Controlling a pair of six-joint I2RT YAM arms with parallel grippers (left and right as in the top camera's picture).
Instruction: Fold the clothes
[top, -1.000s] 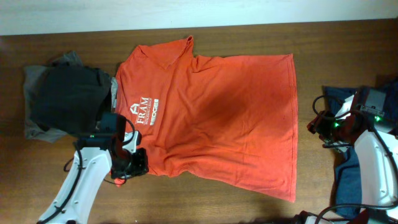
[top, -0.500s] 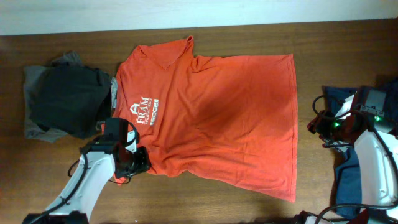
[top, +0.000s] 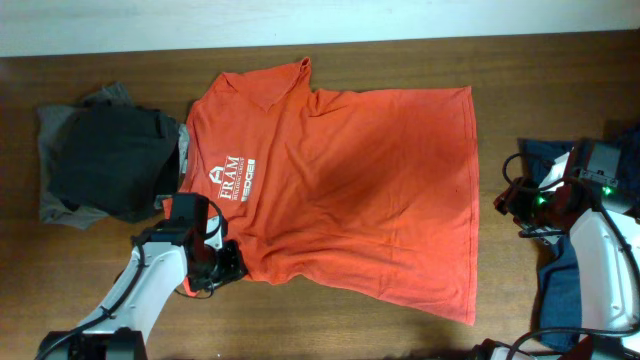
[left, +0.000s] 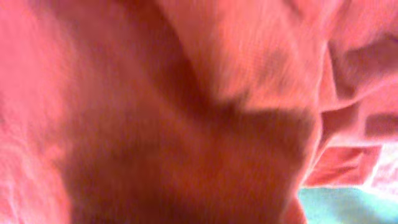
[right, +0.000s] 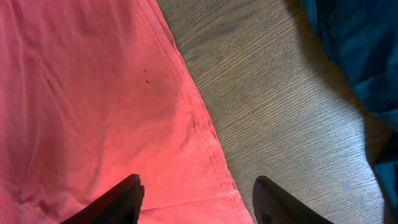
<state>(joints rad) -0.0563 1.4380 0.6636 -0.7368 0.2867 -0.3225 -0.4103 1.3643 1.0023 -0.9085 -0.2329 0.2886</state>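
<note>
Here, a big orange-red T-shirt (top: 350, 180) is being shown spread flat in the middle of the brown table (top: 560, 80). White letters (top: 235, 167) are being shown on its front. The left gripper (top: 215, 265) is being held low at the shirt's corner nearest the left arm. Its wrist camera is being filled with blurry orange cloth, so it cannot be told if it is open or closed. The right gripper (right: 198, 183) is being held open over the shirt's hem, and nothing is being held between its fingers (right: 118, 199). Black and grey clothes (top: 105, 160) are being seen piled just beside the shirt. A navy garment (top: 552, 295) is being partly covered by the right arm.
</note>
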